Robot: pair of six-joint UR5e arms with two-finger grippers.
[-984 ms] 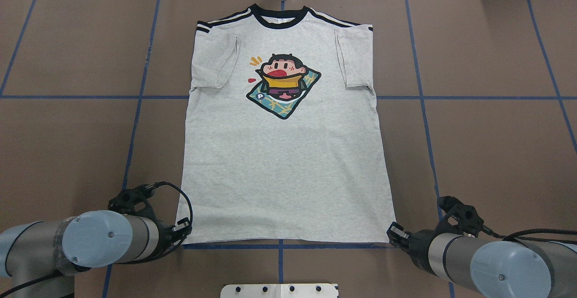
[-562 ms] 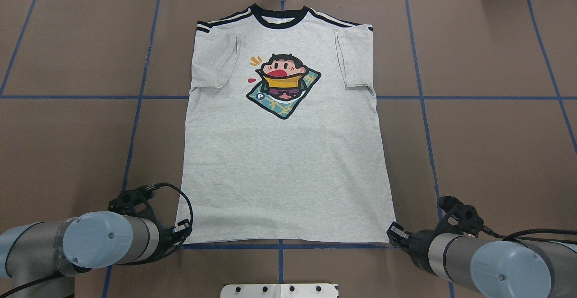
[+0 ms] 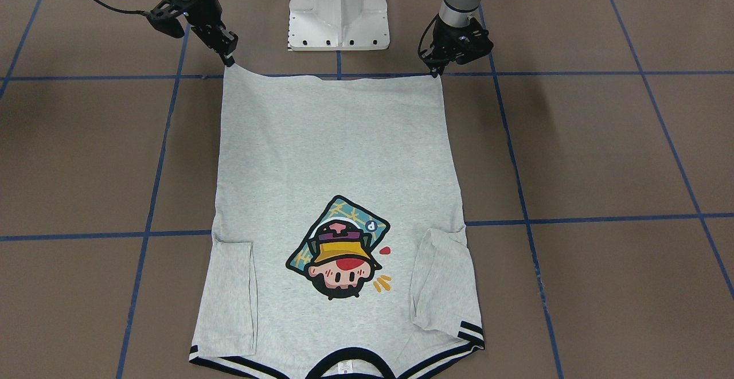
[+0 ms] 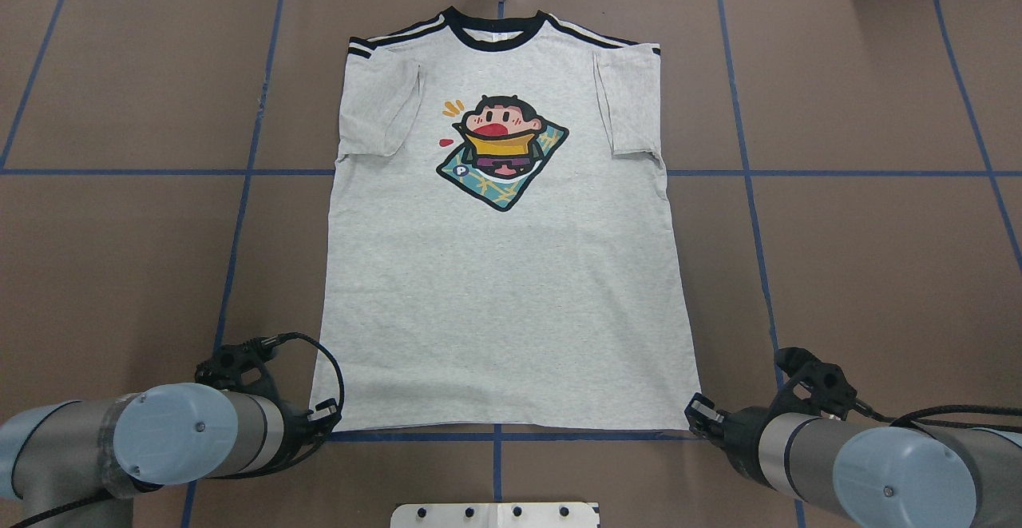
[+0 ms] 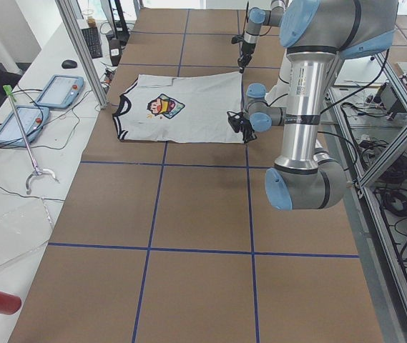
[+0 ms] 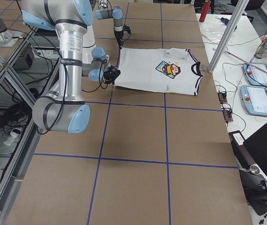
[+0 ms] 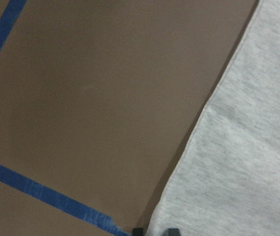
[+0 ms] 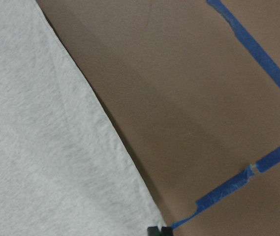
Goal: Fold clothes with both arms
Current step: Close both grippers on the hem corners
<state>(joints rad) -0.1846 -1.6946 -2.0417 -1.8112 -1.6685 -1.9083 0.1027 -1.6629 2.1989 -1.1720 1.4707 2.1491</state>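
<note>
The light grey T-shirt (image 4: 503,288) lies flat and face up on the brown table, collar at the far side, sleeves folded in, with the cartoon print (image 4: 501,148) on its chest. My left gripper (image 4: 323,420) is at the shirt's near left hem corner. In the left wrist view its tips (image 7: 154,231) are closing on the fabric edge. My right gripper (image 4: 693,414) is at the near right hem corner. In the front view that corner peaks up into the right gripper (image 3: 229,59). My left gripper (image 3: 437,69) also touches its corner there.
The white pedestal (image 3: 338,6) stands between the arms, just behind the hem. Blue tape lines (image 4: 495,436) cross the table. Tablets and cables lie on the side bench (image 5: 53,100), beyond the shirt's collar.
My left arm has shifted slightly toward the robot, with the near left hem corner staying in place. The right arm and the rest of the shirt have not moved.
</note>
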